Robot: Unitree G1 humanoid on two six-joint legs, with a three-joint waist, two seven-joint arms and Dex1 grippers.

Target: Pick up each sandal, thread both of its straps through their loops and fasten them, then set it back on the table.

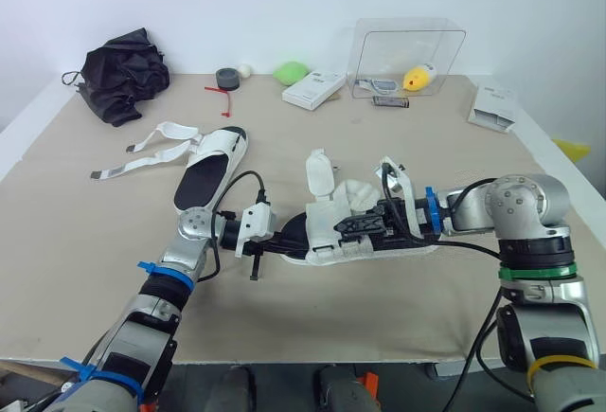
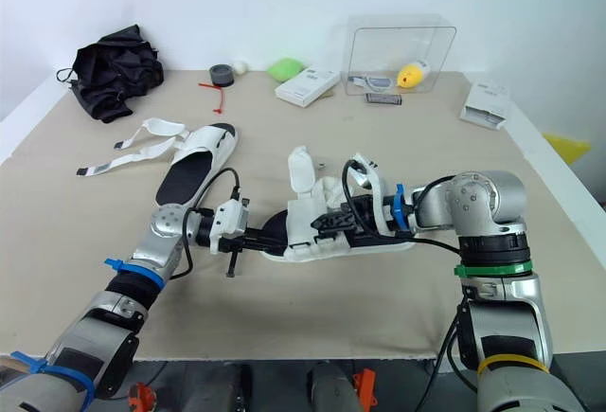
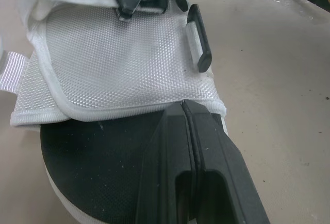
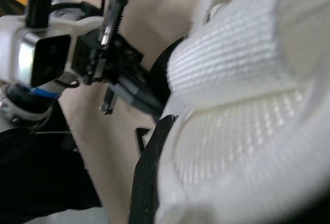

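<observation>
One white sandal with a black insole (image 1: 352, 232) lies mid-table between both arms, its straps undone and one strap (image 1: 318, 171) standing up. My left gripper (image 1: 290, 239) is shut, its tips at the toe end against the edge of the white mesh upper (image 3: 118, 64), over the insole (image 3: 93, 167). A black loop (image 3: 199, 39) sits on that mesh. My right gripper (image 1: 358, 225) reaches in from the heel side and is shut on one of the sandal's white straps. The second sandal (image 1: 212, 171) lies flat at the left, its loose straps (image 1: 151, 152) spread on the table.
Along the back stand a black cloth heap (image 1: 123, 73), a tape roll (image 1: 227, 78), a green object (image 1: 292, 72), a white box (image 1: 314, 89) and a clear box (image 1: 407, 47) holding a yellow toy. A booklet (image 1: 494, 109) lies back right.
</observation>
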